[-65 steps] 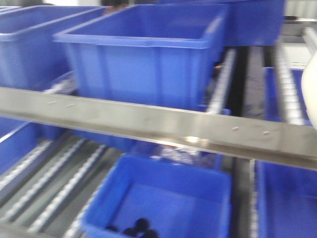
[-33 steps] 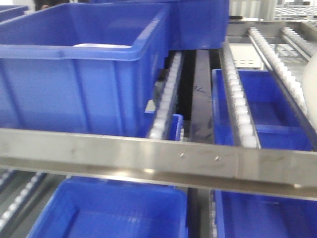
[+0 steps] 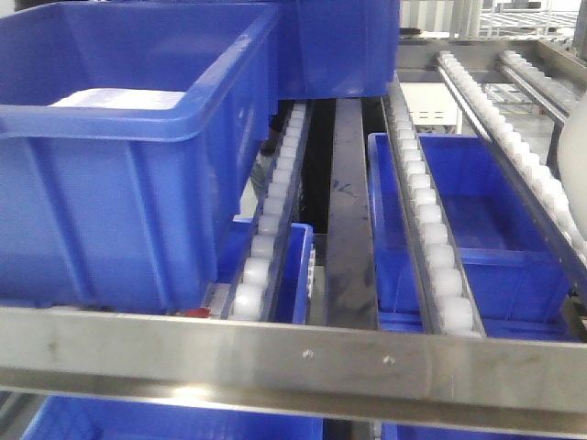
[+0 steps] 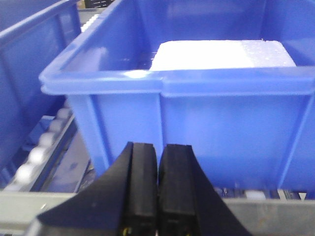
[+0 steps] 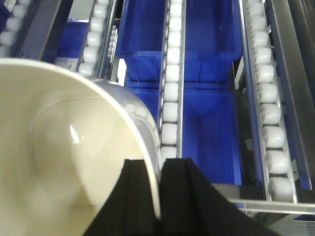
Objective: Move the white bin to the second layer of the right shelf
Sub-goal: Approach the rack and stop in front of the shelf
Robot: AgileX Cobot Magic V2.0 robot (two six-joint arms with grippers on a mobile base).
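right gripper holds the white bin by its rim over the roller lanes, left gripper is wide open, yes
No: the left gripper is shut and empty, as the left wrist view shows. The right gripper does hold the white bin by its rim over the roller lanes.

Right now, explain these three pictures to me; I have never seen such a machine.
This is a two-armed robot on a mobile base. The front camera shows a steel rack's front rail, lanes of white rollers and a large blue crate standing on them. The other two cameras sit on the wrists. The left gripper is shut and empty, facing the crate, which holds a white slab. The right gripper pinches the rim of the white bin above the rollers; more blue crates lie on the level below.
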